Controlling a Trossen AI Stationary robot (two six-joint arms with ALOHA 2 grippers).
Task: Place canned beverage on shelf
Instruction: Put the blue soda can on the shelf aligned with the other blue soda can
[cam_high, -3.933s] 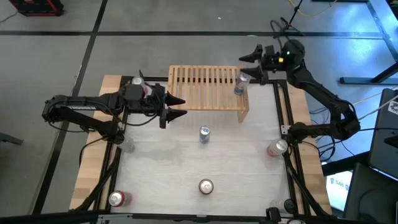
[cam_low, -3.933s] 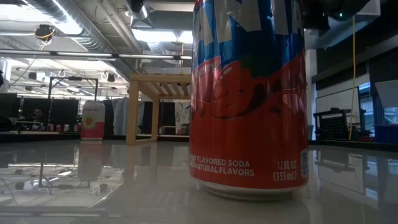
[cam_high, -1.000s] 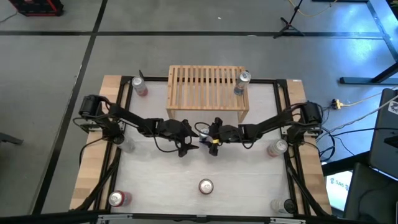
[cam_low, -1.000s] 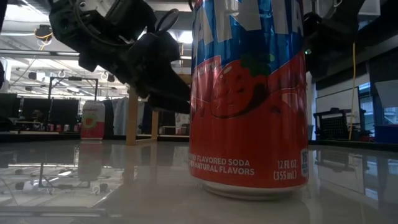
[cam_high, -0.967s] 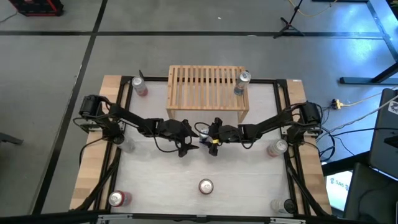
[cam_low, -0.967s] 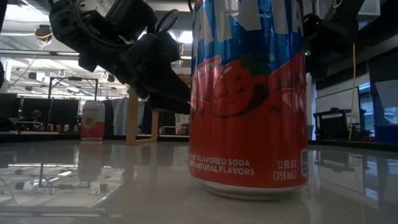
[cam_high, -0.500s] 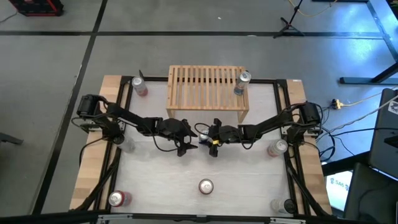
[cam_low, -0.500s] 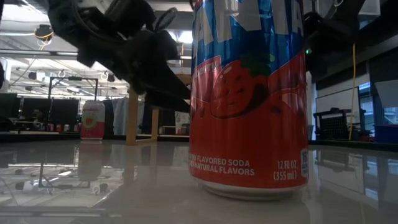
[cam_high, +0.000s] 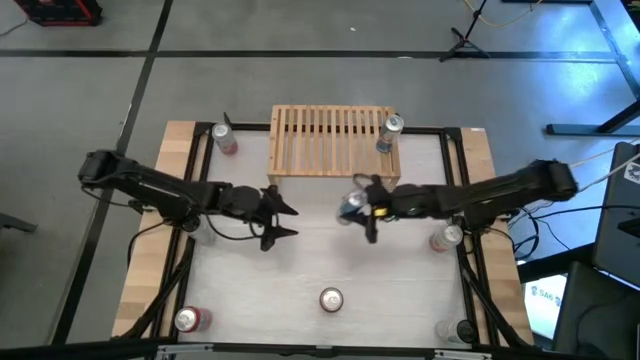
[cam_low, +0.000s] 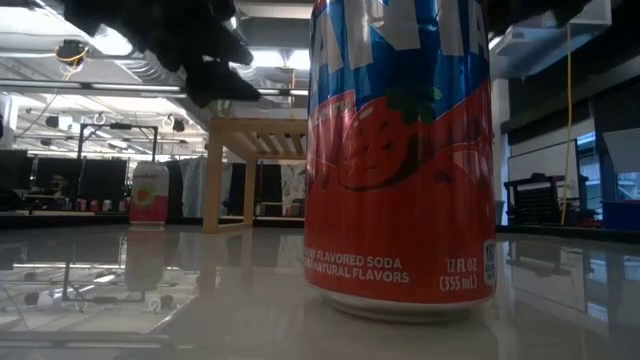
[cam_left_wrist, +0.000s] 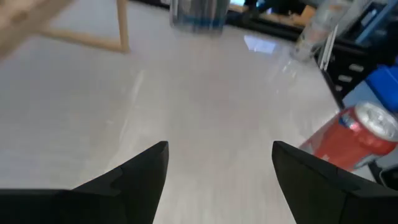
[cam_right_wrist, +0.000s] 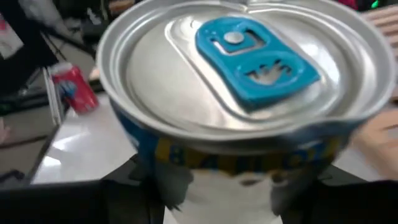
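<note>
The right gripper (cam_high: 362, 211) fingers grip the blue-tabbed can (cam_right_wrist: 239, 93) just short of the shelf (cam_high: 330, 140) front edge — the left gripper (cam_high: 278, 221) fingers stand open, empty.

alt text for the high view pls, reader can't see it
Seen from above, the right gripper holds a blue-topped can over the white table, just in front of the wooden shelf, which already carries one can at its right end. The left gripper hangs open nearby, and more cans stand around the table's edges.
</note>
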